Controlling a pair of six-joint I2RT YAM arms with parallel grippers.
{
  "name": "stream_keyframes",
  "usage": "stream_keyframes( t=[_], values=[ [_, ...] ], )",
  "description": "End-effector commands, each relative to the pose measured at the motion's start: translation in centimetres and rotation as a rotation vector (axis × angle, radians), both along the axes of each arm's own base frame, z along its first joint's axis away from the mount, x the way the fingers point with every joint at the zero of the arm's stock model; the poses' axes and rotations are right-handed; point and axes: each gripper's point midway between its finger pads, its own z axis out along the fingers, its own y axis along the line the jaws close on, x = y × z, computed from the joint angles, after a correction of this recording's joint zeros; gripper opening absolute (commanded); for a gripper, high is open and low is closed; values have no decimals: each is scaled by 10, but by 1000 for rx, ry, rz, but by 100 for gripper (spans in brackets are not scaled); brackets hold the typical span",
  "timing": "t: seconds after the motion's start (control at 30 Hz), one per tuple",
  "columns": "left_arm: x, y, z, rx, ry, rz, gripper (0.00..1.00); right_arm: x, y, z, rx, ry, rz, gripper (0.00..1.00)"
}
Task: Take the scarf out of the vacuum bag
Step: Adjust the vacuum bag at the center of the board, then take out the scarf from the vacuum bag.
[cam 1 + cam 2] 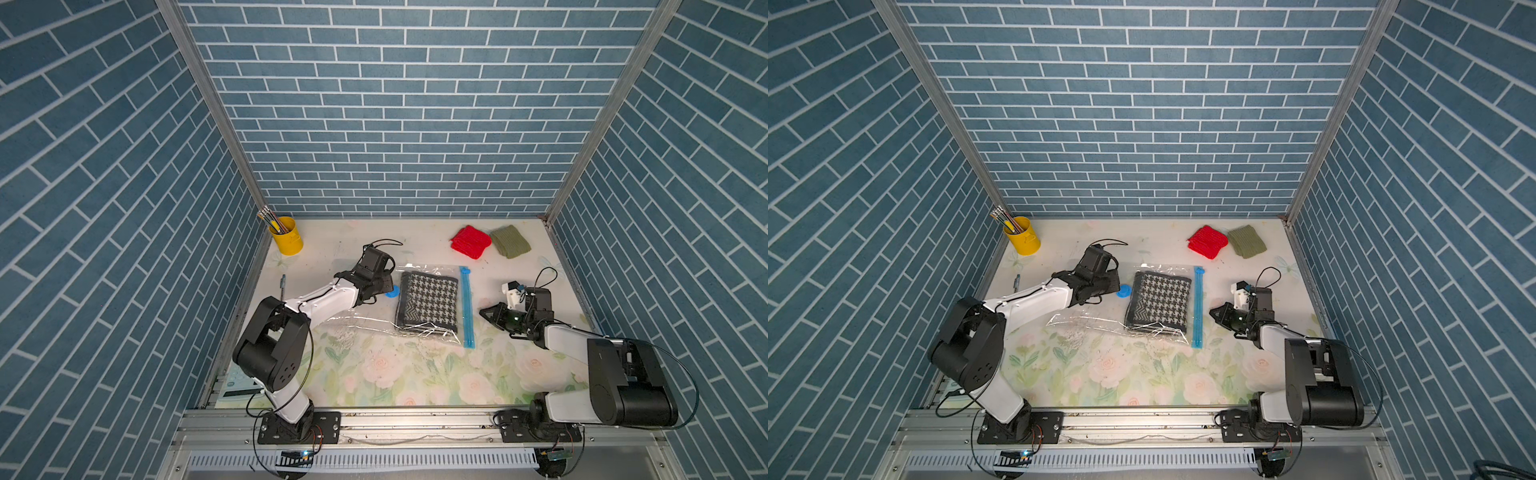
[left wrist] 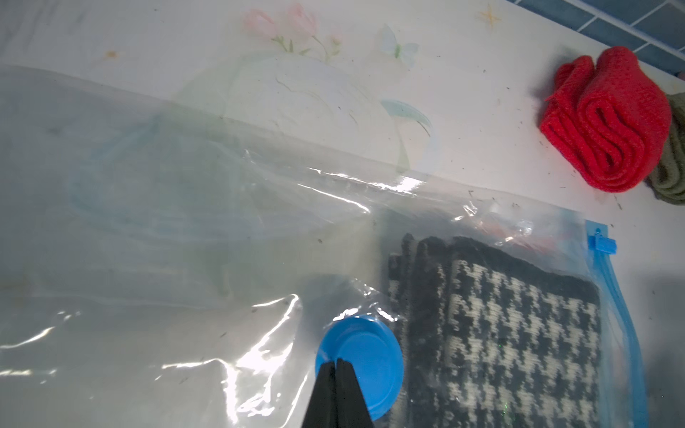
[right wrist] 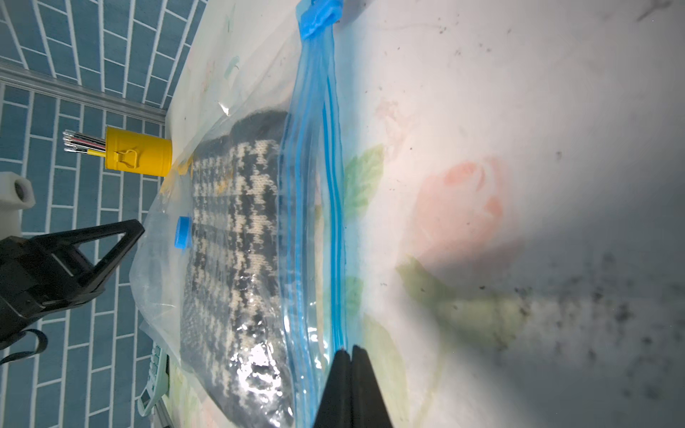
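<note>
The left jaws are clenched, seemingly on nothing, at the blue valve cap (image 2: 370, 355); pressing there could skid the slick vacuum bag (image 1: 357, 328) across the table (image 1: 415, 374). The scarf (image 1: 428, 301) lies folded inside the bag, against the zip strip (image 1: 467, 307). The right jaws, clenched and empty beside that strip, may just shove the bag's mouth unless they spread first.

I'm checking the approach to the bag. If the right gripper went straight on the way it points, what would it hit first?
Most likely the zip strip of the vacuum bag, just ahead of the shut right gripper; height is unclear.
</note>
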Motion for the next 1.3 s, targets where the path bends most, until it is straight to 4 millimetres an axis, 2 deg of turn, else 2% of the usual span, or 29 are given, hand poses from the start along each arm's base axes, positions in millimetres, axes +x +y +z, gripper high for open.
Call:
stream_keyframes(
  t=[0.0,0.2,0.27,0.4,0.5,0.6,0.87,0.97,1.13,1.27],
  values=[
    [11,-16,4,-79,-7,-34,2,4,9,5,64,-34,26,0],
    [8,-16,-23,-88,61,-30,8,6,15,-3,75,-18,35,0],
    [7,-16,-25,-90,70,-28,16,5,19,-5,77,-11,48,0],
    [7,-15,-25,-99,74,-22,41,4,29,-9,73,-4,75,0],
    [6,-16,-26,-104,81,-25,48,3,35,-12,68,6,91,0],
    [7,-17,-27,-97,90,-27,49,4,38,-14,72,7,96,0],
    [4,-19,-44,-81,155,-33,48,0,45,-9,102,-11,125,0],
    [0,-19,-51,-73,187,-35,39,-2,48,-2,128,-32,136,0],
    [-8,-16,-58,-65,217,-32,19,-4,54,12,176,-71,167,0],
    [-12,-13,-60,-66,220,-32,12,-5,58,14,201,-73,191,2]
  ],
)
